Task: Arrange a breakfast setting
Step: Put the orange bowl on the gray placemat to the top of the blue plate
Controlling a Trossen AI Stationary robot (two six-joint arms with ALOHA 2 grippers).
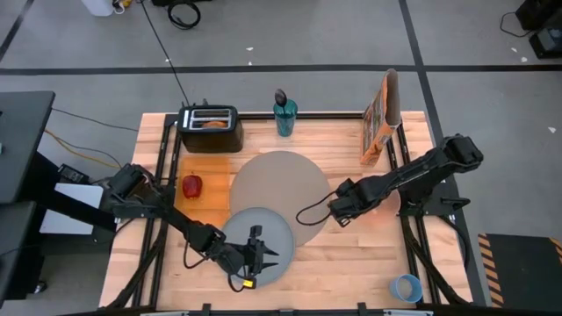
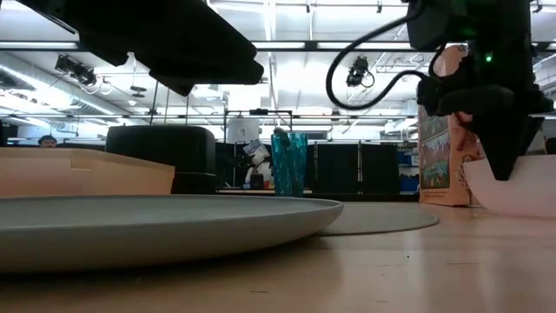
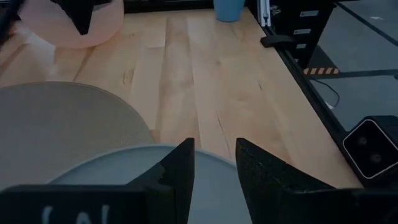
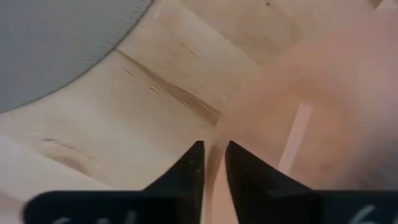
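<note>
no writing can be read on the tall orange cereal box [image 1: 381,118], upper right; right gripper [image 4: 214,163] pinches the pink bowl's [image 4: 311,118] rim, left gripper [image 3: 214,163] slightly parted over the round grey plate [image 1: 279,230].

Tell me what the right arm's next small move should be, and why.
Probably lift the pink bowl slightly: the right gripper seems pinched on its rim, and the bowl sits on bare wood beside the large grey mat, not yet on the plate.
</note>
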